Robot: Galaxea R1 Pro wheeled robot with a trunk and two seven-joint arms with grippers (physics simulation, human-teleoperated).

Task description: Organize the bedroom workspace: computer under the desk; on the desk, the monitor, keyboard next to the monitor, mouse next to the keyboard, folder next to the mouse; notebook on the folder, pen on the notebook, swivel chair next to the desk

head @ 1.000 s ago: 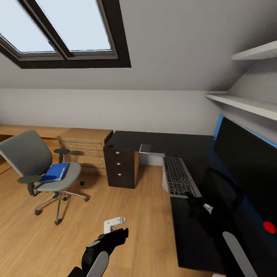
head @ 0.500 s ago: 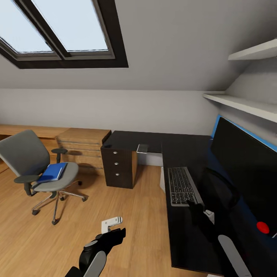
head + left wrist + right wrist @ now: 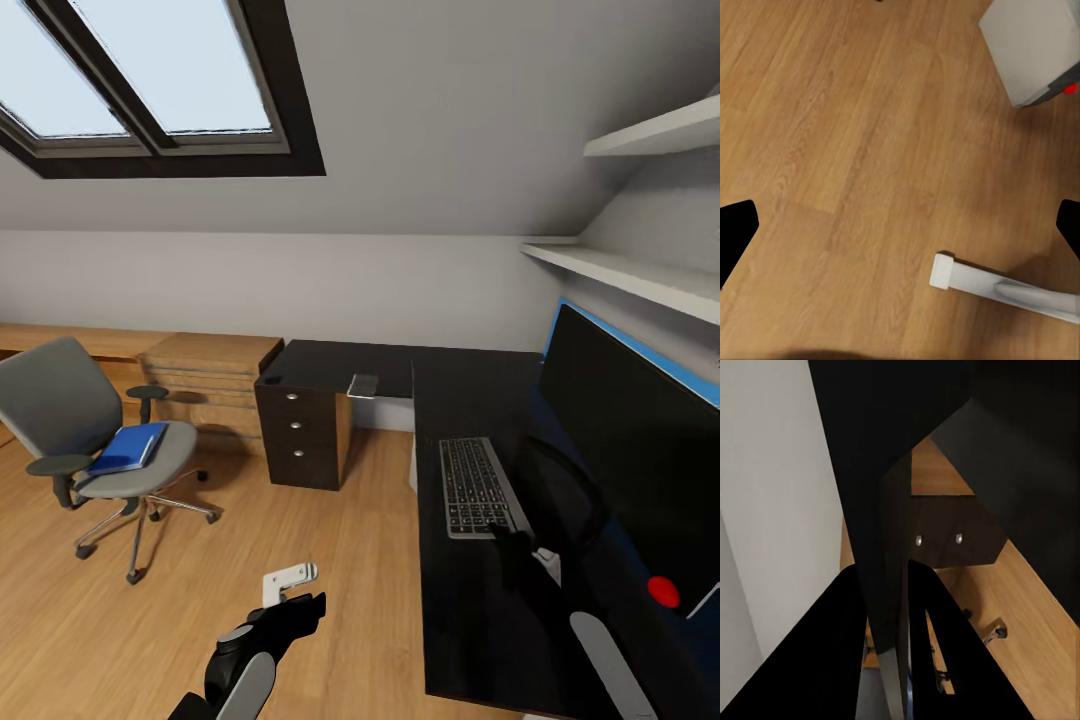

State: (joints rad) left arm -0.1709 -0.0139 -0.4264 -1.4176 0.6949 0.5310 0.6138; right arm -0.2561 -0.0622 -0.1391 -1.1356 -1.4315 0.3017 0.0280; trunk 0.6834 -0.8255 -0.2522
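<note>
While the swivel chair (image 3: pixel 95 440) stands well apart from the bench (image 3: pixel 470 600) at my far left, the folder (image 3: pixel 125 449) lies flat on its seat. My left end effector (image 3: pixel 290 590) hangs over bare wood floor (image 3: pixel 330 540), its fingers spread wide and holding nothing, with the computer (image 3: pixel 1031 45) on the floor beyond it in the wrist view. Further right, the keyboard (image 3: pixel 476 486) is held above the bench near its front edge, just beside the monitor (image 3: pixel 640 450). My right end effector (image 3: pixel 520 555) sits at the keyboard's near end and grips it. I judge a careless pull could drag the keyboard over that edge, or swing my arm into the monitor. The floor between chair and bench offers open room.
</note>
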